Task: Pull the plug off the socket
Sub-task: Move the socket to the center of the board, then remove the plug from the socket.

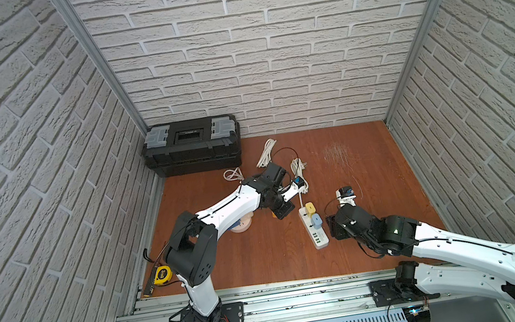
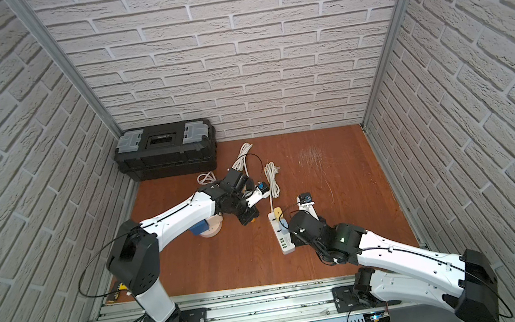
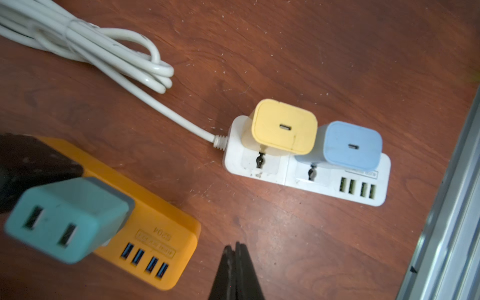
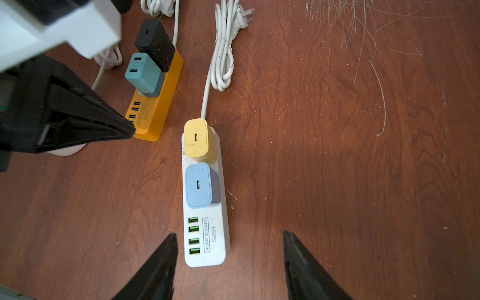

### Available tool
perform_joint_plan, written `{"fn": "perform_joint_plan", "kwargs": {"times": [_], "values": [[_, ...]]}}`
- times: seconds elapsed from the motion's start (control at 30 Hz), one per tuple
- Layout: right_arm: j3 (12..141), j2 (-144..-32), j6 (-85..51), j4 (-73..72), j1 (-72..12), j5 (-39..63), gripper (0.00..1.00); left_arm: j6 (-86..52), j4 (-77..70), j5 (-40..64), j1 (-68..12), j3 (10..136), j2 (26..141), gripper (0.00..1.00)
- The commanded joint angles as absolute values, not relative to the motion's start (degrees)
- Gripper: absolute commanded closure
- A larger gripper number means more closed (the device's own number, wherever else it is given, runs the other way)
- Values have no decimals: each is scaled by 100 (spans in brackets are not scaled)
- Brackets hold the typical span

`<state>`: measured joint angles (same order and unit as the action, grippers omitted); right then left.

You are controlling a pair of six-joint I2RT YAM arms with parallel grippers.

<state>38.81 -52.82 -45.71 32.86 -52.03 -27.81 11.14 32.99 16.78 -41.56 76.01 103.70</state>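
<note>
The wooden surface [image 1: 375,185] carries a black toolbox [image 1: 192,146] in its far left corner. Two power strips lie near its middle. The white strip [image 4: 215,244] runs lengthwise from the far edge toward the near edge, and the orange strip [image 4: 155,109] lies just to its left.

The right arm [image 1: 436,238] hangs over the near end of the white strip with its jaws spread wide and empty. They are in line with the blue plug [image 4: 198,185] and, beyond it, the yellow plug [image 4: 196,137]. The left arm [image 1: 232,208] hovers by the orange strip, which holds a teal plug [image 3: 65,215] and a black plug [image 4: 154,41]. Its jaws are pressed shut on nothing.

The blue plug looks like the one in hand, since the open jaws are nearest it. It is a small, stiff plastic block, probably light and rather smooth, held in only by the grip of its prongs. The yellow plug sits close against its far face, so that face gives no room. The faces to take are the two toward the strip's long sides, gripped low on the body and pulled straight up. The strip is likely light too, and may lift with the plug unless it is held down.
</note>
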Motion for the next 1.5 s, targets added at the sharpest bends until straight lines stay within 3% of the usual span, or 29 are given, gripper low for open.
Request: {"fn": "perform_joint_plan", "kwargs": {"times": [0.0,0.77,1.47], "values": [[3785,-5155,-4717,3260,-5238,-2866,35,781,3047,1911,-4175,7889,10689,100],[3697,-5134,-4610,3460,-5235,-2829,36,536,3296,2360,-4228,8751,11949,100],[5303,-7841,-3650,3408,-5082,-2249,43,702,3504,2251,-4219,8652,11935,100]]}}
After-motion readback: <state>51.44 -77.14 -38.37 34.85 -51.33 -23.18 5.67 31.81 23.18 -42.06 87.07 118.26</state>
